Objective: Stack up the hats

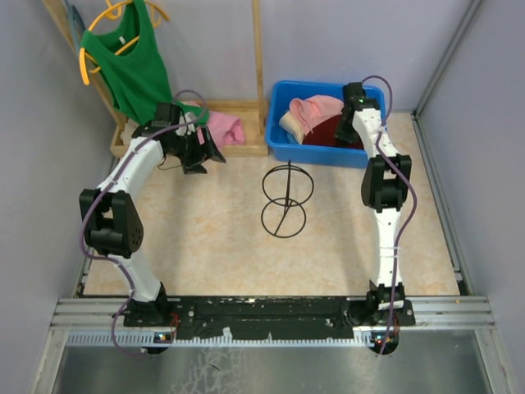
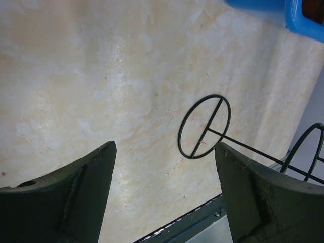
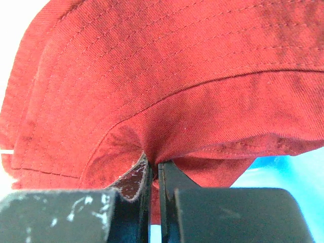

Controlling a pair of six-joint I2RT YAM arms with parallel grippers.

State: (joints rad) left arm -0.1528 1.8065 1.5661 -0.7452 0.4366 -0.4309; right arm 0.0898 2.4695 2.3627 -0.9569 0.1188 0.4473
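Note:
A blue bin (image 1: 283, 148) at the back right holds three hats: a pink hat (image 1: 318, 108), a beige hat (image 1: 290, 123) and a dark red hat (image 1: 330, 133). My right gripper (image 1: 351, 135) reaches down into the bin. In the right wrist view my right gripper (image 3: 154, 164) is shut, pinching a fold of the dark red hat (image 3: 177, 76) between its fingers. My left gripper (image 1: 212, 152) hovers at the back left of the table, away from the bin. The left wrist view shows my left gripper (image 2: 164, 177) open, with the table and part of a black wire stand in view between its fingers (image 2: 76, 197), not held.
A black wire stand (image 1: 285, 197) stands mid-table, its ring (image 2: 204, 126) also in the left wrist view. A green shirt (image 1: 127, 66) hangs on a yellow hanger at the back left. A bright pink cloth (image 1: 225, 127) lies on the wooden rack base (image 1: 246, 107). Walls close both sides.

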